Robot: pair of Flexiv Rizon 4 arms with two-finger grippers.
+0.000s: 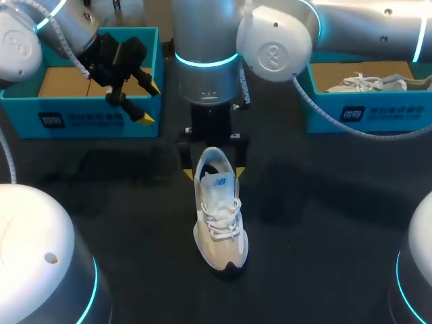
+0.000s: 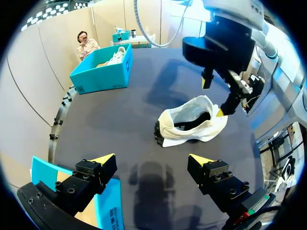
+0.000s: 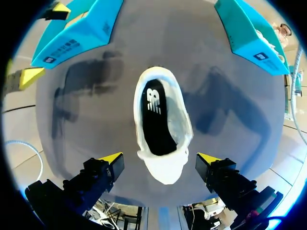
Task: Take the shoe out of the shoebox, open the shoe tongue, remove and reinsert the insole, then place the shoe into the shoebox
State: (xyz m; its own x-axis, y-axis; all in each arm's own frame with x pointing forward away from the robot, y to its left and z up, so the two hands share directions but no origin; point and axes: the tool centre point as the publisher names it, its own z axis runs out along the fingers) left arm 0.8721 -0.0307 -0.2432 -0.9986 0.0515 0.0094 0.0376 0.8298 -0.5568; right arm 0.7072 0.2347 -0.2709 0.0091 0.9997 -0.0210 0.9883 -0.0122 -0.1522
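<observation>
A white shoe (image 1: 217, 216) stands upright in the middle of the black table, toe toward the near edge. Its mouth is wide and the black insole (image 3: 156, 117) shows inside. My right gripper (image 1: 212, 173) hangs open just above the shoe's heel end, one yellow tip on each side, and I see no contact. In its own view the shoe (image 3: 163, 139) lies ahead of the right gripper (image 3: 160, 159). My left gripper (image 1: 148, 101) is open and empty over the front wall of the left blue shoebox (image 1: 81, 121). From there the shoe (image 2: 192, 125) lies well ahead of the left gripper (image 2: 152, 160).
A second blue shoebox (image 1: 368, 111) at the back right holds another pale shoe (image 1: 368, 83). The left box shows a bare cardboard floor. Dark tabletop lies open on both sides of the shoe and toward the near edge.
</observation>
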